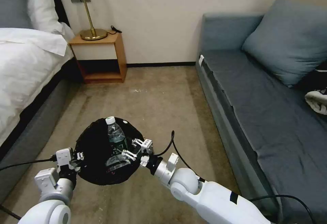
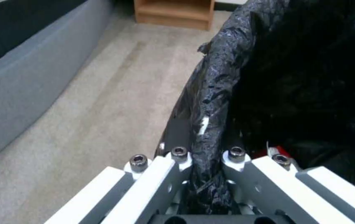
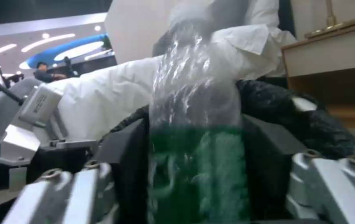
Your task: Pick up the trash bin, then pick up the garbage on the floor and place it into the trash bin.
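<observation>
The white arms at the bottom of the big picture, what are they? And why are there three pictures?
They belong to a robot. The big picture comes from a camera on its head, looking down at the carpet between a bed and a sofa. The other two come from cameras on its wrists. The left gripper pinches the rim of a trash bin lined with a black bag, holding it up. The right gripper is letting go of a clear bottle with a green label over the bin's opening; close up, you see its fingers on both sides.
</observation>
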### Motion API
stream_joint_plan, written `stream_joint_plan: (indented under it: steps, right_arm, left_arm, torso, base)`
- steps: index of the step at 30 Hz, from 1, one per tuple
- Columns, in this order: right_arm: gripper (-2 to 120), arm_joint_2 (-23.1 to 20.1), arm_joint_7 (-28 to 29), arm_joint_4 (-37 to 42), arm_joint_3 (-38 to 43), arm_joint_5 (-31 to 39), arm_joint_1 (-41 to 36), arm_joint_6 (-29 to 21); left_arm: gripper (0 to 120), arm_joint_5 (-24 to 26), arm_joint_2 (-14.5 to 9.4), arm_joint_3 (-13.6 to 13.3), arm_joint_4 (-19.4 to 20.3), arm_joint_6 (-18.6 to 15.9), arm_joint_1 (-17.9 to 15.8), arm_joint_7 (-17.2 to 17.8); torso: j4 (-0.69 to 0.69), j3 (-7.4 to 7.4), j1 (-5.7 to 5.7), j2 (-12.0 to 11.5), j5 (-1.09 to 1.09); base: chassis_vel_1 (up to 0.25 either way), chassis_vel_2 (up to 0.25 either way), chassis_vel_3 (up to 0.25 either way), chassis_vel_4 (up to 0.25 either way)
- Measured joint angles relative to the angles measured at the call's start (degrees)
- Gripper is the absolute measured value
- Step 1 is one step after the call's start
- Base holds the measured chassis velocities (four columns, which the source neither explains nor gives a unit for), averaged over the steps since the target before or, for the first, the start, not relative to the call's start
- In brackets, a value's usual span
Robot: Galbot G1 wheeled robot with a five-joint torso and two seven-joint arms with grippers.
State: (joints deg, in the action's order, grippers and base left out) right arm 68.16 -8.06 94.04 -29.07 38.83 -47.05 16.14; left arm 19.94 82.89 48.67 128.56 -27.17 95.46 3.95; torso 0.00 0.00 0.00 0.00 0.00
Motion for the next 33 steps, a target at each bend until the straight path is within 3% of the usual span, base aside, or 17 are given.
stream_joint_plan:
  steps: [9, 13, 18, 22, 24, 29, 33]
  right_arm:
    - [98, 0.3, 0.2, 1.5, 2.9, -0.1, -2.4, -0.3]
    - [99, 0.4, 1.2, 1.8, 5.1, -1.1, -2.9, -0.2]
    - [100, -0.8, 6.6, 0.8, 10.0, -6.8, -4.2, 2.0]
    - [100, -1.9, 12.6, 1.3, 12.4, -9.4, -6.3, 3.5]
    - [100, -1.9, 17.0, 1.9, 15.3, -11.5, -8.5, 2.9]
    - [100, -1.8, 17.0, 2.2, 20.7, -15.5, -11.8, 4.3]
    - [100, -2.4, 13.7, 2.5, 26.0, -19.1, -15.3, 7.1]
  left_arm:
    - [3, 0.0, -0.8, 0.1, -0.1, 0.0, 0.1, -0.1]
    - [3, 0.0, -0.9, 0.2, -0.1, 0.1, -0.1, -0.1]
    - [3, -0.5, -1.8, 1.1, -0.2, 0.3, -1.0, 0.1]
    - [3, -1.7, -3.2, 2.1, -2.6, 1.1, -1.9, 0.7]
    - [3, -3.1, -4.4, 2.7, -6.3, 2.1, -2.7, 1.6]
    - [3, -3.5, -5.6, 3.2, -8.4, 2.7, -3.2, 2.3]
    - [3, -4.7, -6.7, 3.6, -9.5, 3.3, -3.2, 2.7]
  torso:
    - [0.0, 0.0, 0.0, 0.0, 0.0]
    - [0.0, 0.0, 0.0, 0.0, 0.0]
    - [0.0, 0.0, 0.0, 0.0, 0.01]
    - [-0.01, 0.0, 0.0, 0.0, 0.01]
    - [0.01, 0.0, 0.0, 0.0, -0.01]
    - [0.0, 0.0, 0.0, 0.0, 0.0]
    - [0.0, 0.0, 0.0, 0.0, 0.01]
  base:
    - [0.0, 0.0, 0.0, 0.0]
    - [0.0, 0.0, 0.0, 0.0]
    - [0.0, 0.0, 0.0, 0.0]
    - [0.0, 0.0, 0.0, 0.0]
    - [0.0, 0.0, 0.0, 0.0]
    - [0.0, 0.0, 0.0, 0.0]
    - [0.0, 0.0, 0.0, 0.0]
